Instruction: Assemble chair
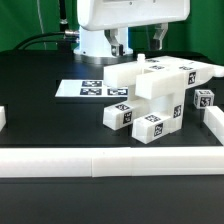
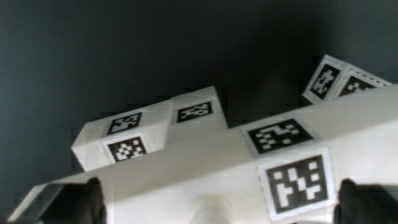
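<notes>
Gripper (image 1: 140, 44): jaws spread wide, nothing betw. them. It hangs just above the top of the structure; no contact that the ext. view shows. Wrist view: a tagged slab (image 2: 267, 165) lies right under the hand, w/ a two-tag block (image 2: 151, 125) beyond it.

Chair parts (image 1: 155, 92): one joined structure on the black table (image 1: 40, 110), centre to ext. view's right. A long piece lies tilted across the top. Short bars jut out at the front, and a small cube (image 1: 205, 98) is just beside the structure on ext. view's right.

Handling (my est.):
- Rigid moulded plastic, prob. light, not fragile.
- Smooth faces, so likely slippery under the pads.
- Pieces are chunky and broad faces may exceed the jaw span. Take across the thin dimension, near mid-length, to avoid swing.

Surroundings:
- Marker board (image 1: 92, 88): flat on the table, near the structure on ext. view's left. Too low to block the approach.
- Border wall (image 1: 100, 162): runs along the front, w/ a side section close on ext. view's right, so little room to slide pieces that way.
- Main risk: parts are joined together, so lifting one could tip or drag its neighbours.
</notes>
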### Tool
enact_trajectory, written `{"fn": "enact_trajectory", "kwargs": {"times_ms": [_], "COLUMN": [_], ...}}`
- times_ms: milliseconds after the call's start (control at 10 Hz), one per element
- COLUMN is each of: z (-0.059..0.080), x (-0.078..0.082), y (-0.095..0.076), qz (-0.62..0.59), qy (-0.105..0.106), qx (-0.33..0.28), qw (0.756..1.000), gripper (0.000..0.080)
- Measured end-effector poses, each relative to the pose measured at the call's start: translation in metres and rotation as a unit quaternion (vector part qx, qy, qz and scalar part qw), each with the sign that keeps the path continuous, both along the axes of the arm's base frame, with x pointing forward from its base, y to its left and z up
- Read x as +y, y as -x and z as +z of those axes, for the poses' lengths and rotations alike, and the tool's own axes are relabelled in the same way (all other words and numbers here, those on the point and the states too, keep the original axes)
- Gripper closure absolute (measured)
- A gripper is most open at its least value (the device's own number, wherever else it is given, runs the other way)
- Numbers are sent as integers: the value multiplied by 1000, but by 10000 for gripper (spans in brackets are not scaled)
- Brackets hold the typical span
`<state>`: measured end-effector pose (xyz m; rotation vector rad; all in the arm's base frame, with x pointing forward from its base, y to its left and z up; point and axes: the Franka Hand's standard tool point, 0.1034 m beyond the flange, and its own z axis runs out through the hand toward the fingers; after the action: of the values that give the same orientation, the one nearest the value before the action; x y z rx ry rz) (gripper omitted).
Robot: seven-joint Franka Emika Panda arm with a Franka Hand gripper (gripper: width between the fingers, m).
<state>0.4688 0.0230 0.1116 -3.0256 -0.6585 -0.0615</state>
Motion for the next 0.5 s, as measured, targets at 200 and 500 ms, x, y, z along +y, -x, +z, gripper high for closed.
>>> {"fn": "enact_trajectory", "kwargs": {"times_ms": [200,500], "z": [-8,-27], "x": [-5,-14], "y": [14,40], "qz": [27,33], "qy": [1,7], "qx": [-4,-11], "qw": [1000,999], "gripper": [150,150]}}
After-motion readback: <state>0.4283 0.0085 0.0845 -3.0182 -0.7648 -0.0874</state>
